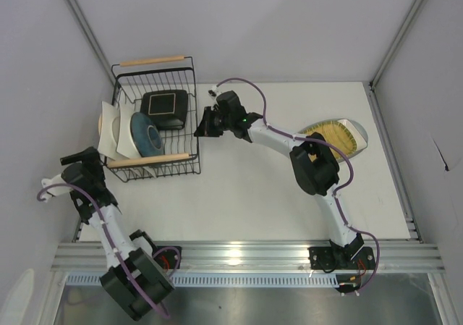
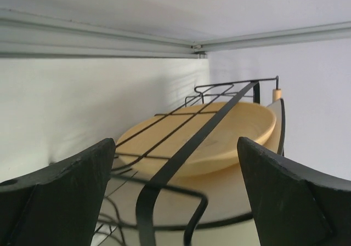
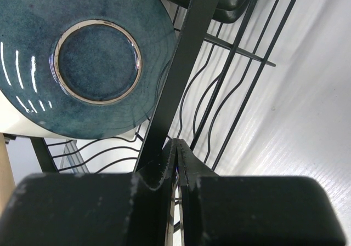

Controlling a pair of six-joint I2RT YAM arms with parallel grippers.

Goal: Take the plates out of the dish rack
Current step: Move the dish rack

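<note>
While the rack [image 1: 155,119] stands at the far left of the desk [image 1: 253,195], both arms reach toward it from either side. Four kinds of plate show inside it. A dark square plate [image 1: 164,106] lies toward the far side, and a teal plate [image 3: 82,59] leans on edge nearer the front. White plates [image 1: 118,131] stand upright along the left wall, with a tan plate [image 2: 203,142] outermost on that side. Wooden handles [image 1: 152,61] cap the far and near ends.

The left tool [image 2: 176,142] hovers just beside the rack's near-left corner with its jaws spread wide and nothing between them. Its wrist view looks along the top wire, with the tan plate just past it.

The right tool [image 3: 176,150] is at the rack's right wall, its jaws pressed together right at a thick black bar. Whether a wire is pinched between them cannot be told. The teal plate's underside shows just past that bar.

Well apart from the rack, at the desk's far right, a mustard plate [image 1: 333,135] rests on a pale round plate [image 1: 359,131].
</note>
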